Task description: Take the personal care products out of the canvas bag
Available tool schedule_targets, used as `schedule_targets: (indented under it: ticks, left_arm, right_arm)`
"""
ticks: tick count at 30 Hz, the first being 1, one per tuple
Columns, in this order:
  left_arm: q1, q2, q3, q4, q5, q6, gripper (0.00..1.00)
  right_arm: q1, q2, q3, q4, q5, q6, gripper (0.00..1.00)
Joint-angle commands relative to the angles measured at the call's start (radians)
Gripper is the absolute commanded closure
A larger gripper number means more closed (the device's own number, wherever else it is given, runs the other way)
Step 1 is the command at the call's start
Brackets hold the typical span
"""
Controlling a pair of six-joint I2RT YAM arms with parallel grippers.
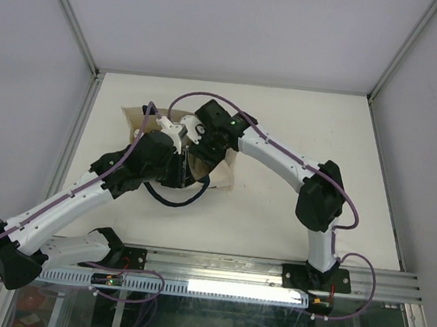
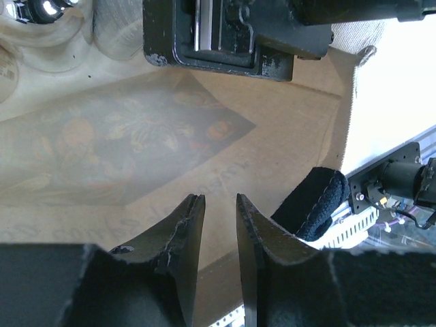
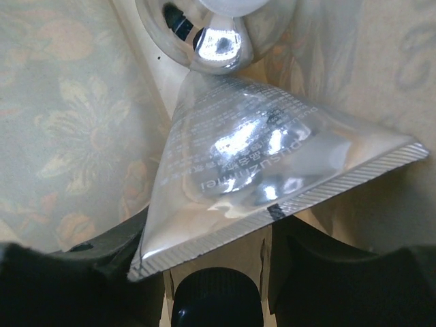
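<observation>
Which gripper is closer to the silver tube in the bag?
Right. The right gripper straddles the tube at its crimped end; the left gripper is away at the bag rim.

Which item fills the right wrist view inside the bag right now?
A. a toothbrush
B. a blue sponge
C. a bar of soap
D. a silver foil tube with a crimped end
D: the silver tube, printed with text and ribbed along its crimped end, lies across the view. Its mirror-like cap points away, and the bag's floral lining is behind it.
</observation>
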Motion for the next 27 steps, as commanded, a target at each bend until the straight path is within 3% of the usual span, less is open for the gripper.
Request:
schedule_targets:
  ticks: [1,10,22,27]
  left_arm:
    - [-0.008,-0.046,0.015,0.021,-0.028,-0.014,0.72]
    - [-0.009,-0.096,-0.023,0.021,-0.048,-0.062,0.71]
    - [-0.008,-0.124,-0.019,0.017,-0.062,-0.099,0.7]
    - [-0.008,-0.121,-0.013,0.017,-0.065,-0.11,0.7]
  right_arm:
    - [0.022,-0.098,0.097,0.021,0.025,0.039,1.0]
    - [0.03,-0.152,0.204,-0.011,0.034,0.25,1.0]
    - [0.025,-0.146,0.374,-0.175,0.064,0.451,1.0]
    - [-0.008,-0.152,0.416,-0.189,0.054,0.637,1.0]
